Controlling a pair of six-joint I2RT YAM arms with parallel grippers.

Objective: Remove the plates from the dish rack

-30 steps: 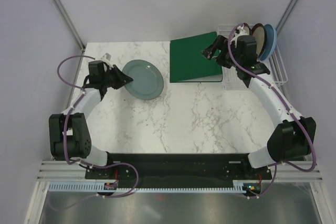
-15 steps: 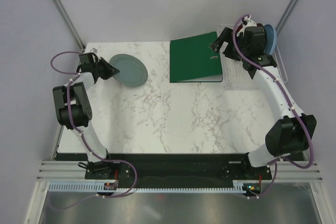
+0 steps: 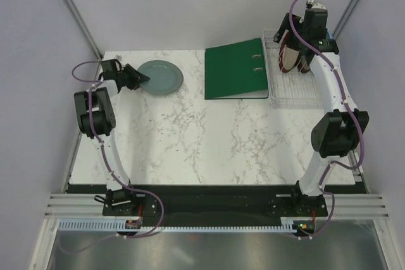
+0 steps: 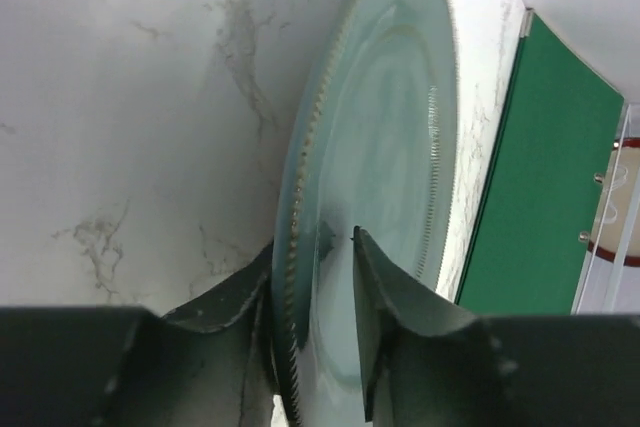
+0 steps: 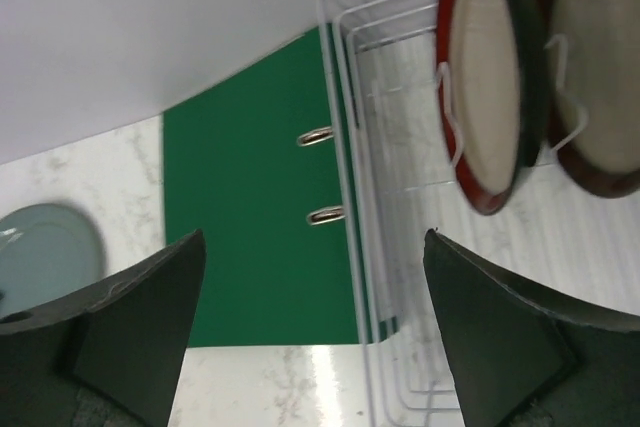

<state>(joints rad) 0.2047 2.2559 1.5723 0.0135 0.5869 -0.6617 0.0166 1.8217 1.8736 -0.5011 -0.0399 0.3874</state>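
The grey-green plate lies flat on the table at the back left; it also shows in the left wrist view. My left gripper straddles its left rim, slightly open. One finger is against the rim's underside and the other stands a little off its face. My right gripper is wide open and empty, high over the left side of the white wire dish rack. Two beige plates with red-brown rims stand upright in it. The light blue plate is hidden.
The flat green ring binder lies between the plate and the rack, touching the rack's left side. The marble table's back edge and the grey walls are close behind both grippers.
My left arm has carried the grey-green plate back and left, and it now lies near the back edge. My right gripper has swung back and right over the rack, still open.
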